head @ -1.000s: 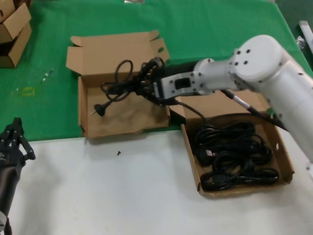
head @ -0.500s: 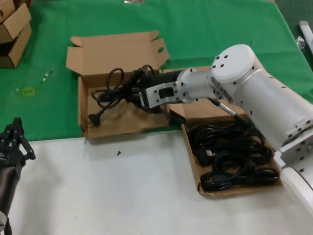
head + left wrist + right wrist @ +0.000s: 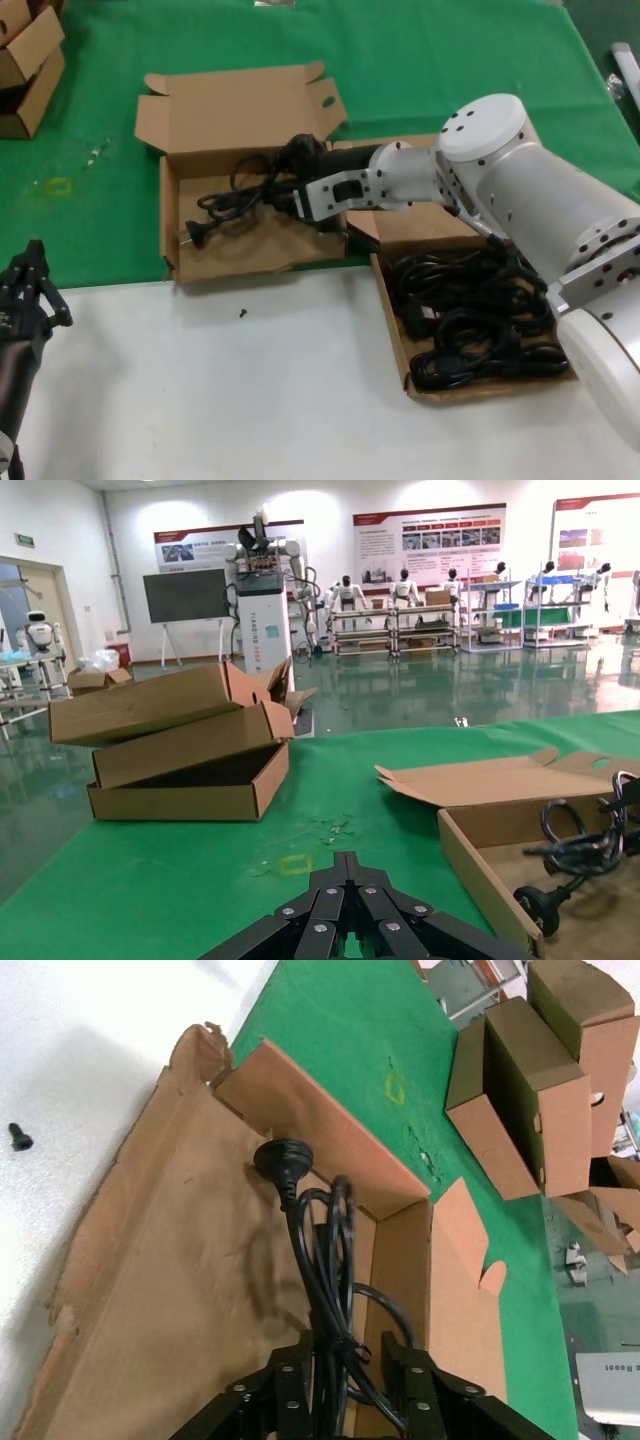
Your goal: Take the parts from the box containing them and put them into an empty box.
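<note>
A: Where is the right gripper (image 3: pixel 290 190) sitting?

B: Upper middle of the head view, reaching leftward over the empty box (image 3: pixel 180 262), the one with the low ragged front edge. Its fingers (image 3: pixel 285 1385) are pinching a looped power cord (image 3: pixel 238 192); in the right wrist view the cable is running between them.

A: And the cord itself?

B: It is hanging inside that box, loops bunched near the gripper, the round plug (image 3: pixel 196 232) trailing out toward the box's left wall. Whether the plug is touching the cardboard floor, I cannot tell.

A: The rest of the cords?

B: They are lying piled in the box containing them (image 3: pixel 398 345), lower right of the head view, just beside the first box and partly under the right arm.

A: The left gripper (image 3: pixel 28 285)?

B: It is waiting at the lower left edge of the head view, over the white table (image 3: pixel 250 400), with its fingers drawn together to a point.

A: Anything else?

B: A small black screw (image 3: pixel 242 313) is lying on the white surface near the empty box's front edge, and stacked cartons (image 3: pixel 25 60) are sitting in the upper left corner on the green mat (image 3: pixel 450 60).
</note>
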Robot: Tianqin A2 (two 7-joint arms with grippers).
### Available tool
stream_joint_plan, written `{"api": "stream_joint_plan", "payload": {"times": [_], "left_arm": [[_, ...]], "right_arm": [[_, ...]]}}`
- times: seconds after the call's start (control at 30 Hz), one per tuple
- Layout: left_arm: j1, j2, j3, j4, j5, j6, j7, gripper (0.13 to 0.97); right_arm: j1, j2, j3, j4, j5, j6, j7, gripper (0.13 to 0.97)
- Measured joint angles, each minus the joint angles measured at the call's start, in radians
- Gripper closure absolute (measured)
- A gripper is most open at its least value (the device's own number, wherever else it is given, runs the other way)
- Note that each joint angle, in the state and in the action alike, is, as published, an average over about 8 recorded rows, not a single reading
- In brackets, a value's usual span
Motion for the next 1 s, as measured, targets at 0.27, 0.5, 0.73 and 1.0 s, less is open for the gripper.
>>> {"api": "stream_joint_plan", "payload": {"times": [0.27,0.5,0.73,1.0], "left_arm": [[0.000,0.000,0.000,0.000,0.000,0.000,0.000,0.954],[0.000,0.000,0.000,0.000,0.000,0.000,0.000,0.954],[0.000,0.000,0.000,0.000,0.000,0.000,0.000,0.954],[0.000,0.000,0.000,0.000,0.000,0.000,0.000,0.954]], "right_arm": [[-0.011,0.019,0.015,0.018,0.001,-0.014,-0.006,0.727],[-0.100,0.106,-0.016,0.260,-0.041,-0.051,0.156,0.658],[-0.203,0.214,-0.035,0.525,-0.071,-0.084,0.331,0.518],[-0.313,0.337,-0.022,0.766,-0.075,-0.099,0.472,0.338]]}}
